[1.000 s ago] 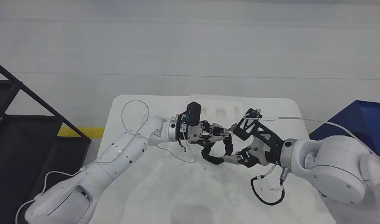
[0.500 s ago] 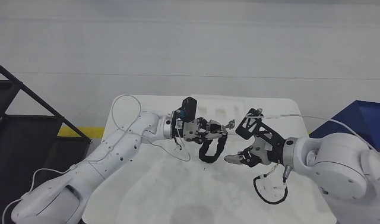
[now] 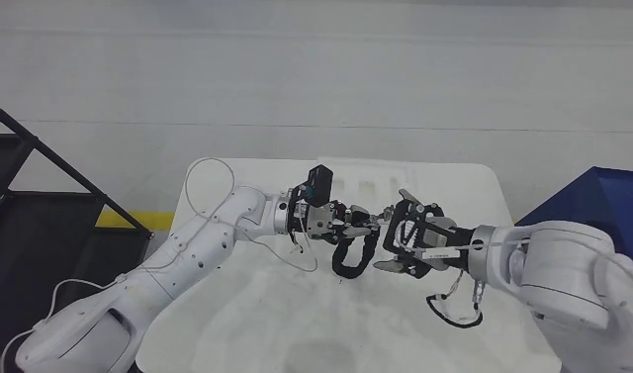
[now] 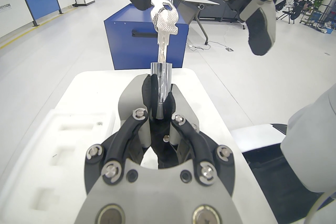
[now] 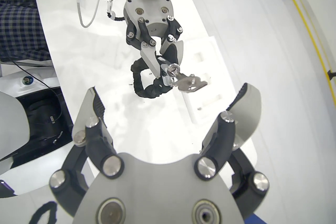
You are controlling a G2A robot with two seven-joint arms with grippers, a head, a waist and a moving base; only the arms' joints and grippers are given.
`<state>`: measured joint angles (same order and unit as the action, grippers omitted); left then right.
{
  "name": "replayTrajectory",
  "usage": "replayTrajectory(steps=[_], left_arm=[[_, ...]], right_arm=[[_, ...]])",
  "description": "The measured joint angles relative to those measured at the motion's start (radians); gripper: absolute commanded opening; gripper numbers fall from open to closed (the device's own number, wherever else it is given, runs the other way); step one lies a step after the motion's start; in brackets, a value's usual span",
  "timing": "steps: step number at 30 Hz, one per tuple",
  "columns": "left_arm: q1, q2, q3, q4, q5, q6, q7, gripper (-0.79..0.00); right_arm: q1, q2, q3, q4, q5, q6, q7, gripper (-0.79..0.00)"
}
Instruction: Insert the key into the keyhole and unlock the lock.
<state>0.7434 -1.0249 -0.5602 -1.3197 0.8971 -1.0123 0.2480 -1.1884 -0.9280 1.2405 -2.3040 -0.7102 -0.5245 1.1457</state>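
Note:
My left gripper (image 4: 157, 93) is shut on the chrome lock cylinder (image 4: 161, 78), holding it above the table. A black cable loop (image 3: 351, 257) hangs from the lock. The silver key (image 4: 164, 25) sticks out of the keyhole with a second key on its ring. In the right wrist view the key (image 5: 189, 83) juts from the lock (image 5: 172, 70) in the left gripper (image 5: 164, 62). My right gripper (image 5: 169, 101) is open, its fingertips just short of the key's head. From the top, the right gripper (image 3: 396, 239) faces the left gripper (image 3: 348, 221) closely.
A white foam tray (image 3: 368, 182) with cut-out pockets lies at the far side of the white table (image 3: 247, 304). A loose black cable (image 3: 452, 311) curls under the right arm. A blue cabinet (image 3: 593, 197) stands off the table's right side.
The right gripper drew back from the lock, rolled its wrist, and came close to the key's head again. The left arm raised the lock slightly and now holds still.

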Motion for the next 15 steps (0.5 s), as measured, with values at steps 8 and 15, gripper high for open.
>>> replayTrajectory(steps=[8, 15], left_arm=[[-0.002, -0.003, 0.000, 0.002, -0.015, 0.000, -0.020, -0.785], [-0.003, -0.006, 0.000, -0.001, -0.016, 0.000, -0.031, -0.785]], right_arm=[[0.035, 0.000, -0.082, -0.022, -0.073, -0.023, 0.040, 0.000], [0.071, -0.003, -0.143, -0.026, -0.092, -0.013, 0.081, 0.000]])
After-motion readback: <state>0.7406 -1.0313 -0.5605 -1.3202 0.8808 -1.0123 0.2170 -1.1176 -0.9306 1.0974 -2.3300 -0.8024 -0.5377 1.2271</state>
